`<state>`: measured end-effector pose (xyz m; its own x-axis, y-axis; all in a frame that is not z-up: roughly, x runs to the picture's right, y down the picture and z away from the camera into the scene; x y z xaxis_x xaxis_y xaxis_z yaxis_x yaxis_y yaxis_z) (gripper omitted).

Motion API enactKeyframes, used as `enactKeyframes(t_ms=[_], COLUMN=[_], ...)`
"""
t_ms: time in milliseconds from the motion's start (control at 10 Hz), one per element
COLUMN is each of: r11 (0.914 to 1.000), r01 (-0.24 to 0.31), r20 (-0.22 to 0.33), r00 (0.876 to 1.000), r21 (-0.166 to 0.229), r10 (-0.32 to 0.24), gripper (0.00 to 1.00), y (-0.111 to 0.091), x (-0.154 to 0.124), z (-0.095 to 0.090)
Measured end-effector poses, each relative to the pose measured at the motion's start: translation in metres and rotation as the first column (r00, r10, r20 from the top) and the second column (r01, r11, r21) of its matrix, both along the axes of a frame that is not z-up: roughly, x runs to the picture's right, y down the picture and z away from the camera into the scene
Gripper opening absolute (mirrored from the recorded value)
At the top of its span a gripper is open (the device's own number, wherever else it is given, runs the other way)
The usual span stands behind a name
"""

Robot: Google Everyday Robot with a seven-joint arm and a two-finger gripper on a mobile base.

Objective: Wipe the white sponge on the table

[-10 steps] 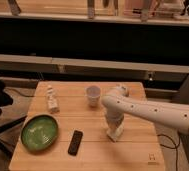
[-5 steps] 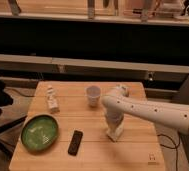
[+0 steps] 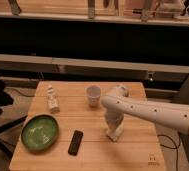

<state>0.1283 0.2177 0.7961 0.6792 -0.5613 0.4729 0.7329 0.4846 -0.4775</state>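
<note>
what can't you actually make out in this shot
- Camera view: the gripper points down at the table; its tip blends into the white sponge, so the sponge's outline is unclear.
- The arm is cut off by the right edge.
- The small white figure is too blurred for detail.
- The logo on the table corner is too small to read.
- The inside of the paper cup is not visible.

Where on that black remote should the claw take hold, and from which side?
Probably from straight above, across the middle of the black remote, pinching its two long edges. It lies flat on the table and is long and narrow, so the short way across looks the easier span. The green bowl sits close on one side, so coming down from above seems to avoid it. The claw is now shut, down at the white sponge.
</note>
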Motion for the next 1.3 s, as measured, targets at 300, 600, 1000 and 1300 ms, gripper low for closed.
enactKeyframes(t_ms=[300, 600, 1000, 1300], r11=[1.0, 1.0, 1.0, 0.9999], r01=[-0.002, 0.006, 0.009, 0.013], r20=[0.006, 0.009, 0.013, 0.017], r00=[1.0, 1.0, 1.0, 1.0], r21=[0.005, 0.003, 0.004, 0.008], r10=[0.002, -0.006, -0.009, -0.013], gripper=[0.0, 0.0, 0.0, 0.0], y=[-0.003, -0.003, -0.005, -0.004], x=[-0.004, -0.011, 0.0, -0.005], z=[0.002, 0.003, 0.005, 0.005])
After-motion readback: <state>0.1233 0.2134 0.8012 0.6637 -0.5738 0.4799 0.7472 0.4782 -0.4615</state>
